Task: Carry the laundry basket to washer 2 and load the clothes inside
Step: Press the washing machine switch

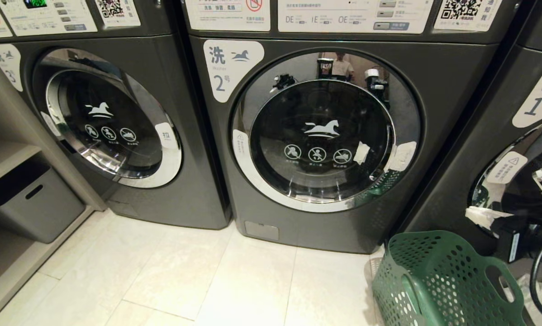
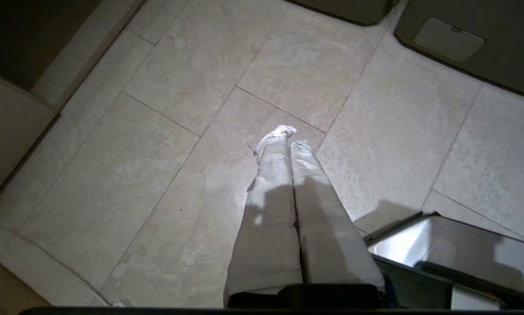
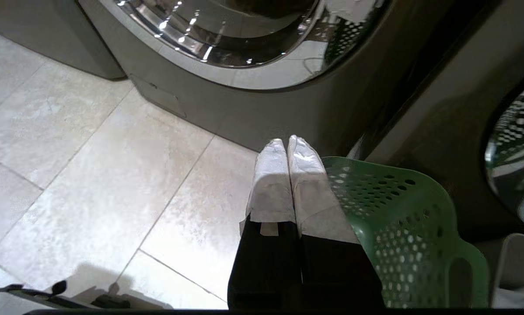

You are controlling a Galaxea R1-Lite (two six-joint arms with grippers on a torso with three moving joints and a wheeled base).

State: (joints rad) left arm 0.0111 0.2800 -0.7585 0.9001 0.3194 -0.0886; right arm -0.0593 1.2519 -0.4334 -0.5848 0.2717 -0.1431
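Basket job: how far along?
Done: the green basket sits on the floor by washer 2, to its right. In hand: nothing; left gripper and right gripper are both shut and empty. Left: washer 2's door is closed, so open it and load the clothes, which are not visible here.

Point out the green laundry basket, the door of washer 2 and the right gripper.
green laundry basket (image 1: 438, 276): head view, on its perforated side wall.
door of washer 2 (image 1: 321, 140): head view, on the dark glass centre.
right gripper (image 3: 287, 146): right wrist view, between its shut fingers' tips.
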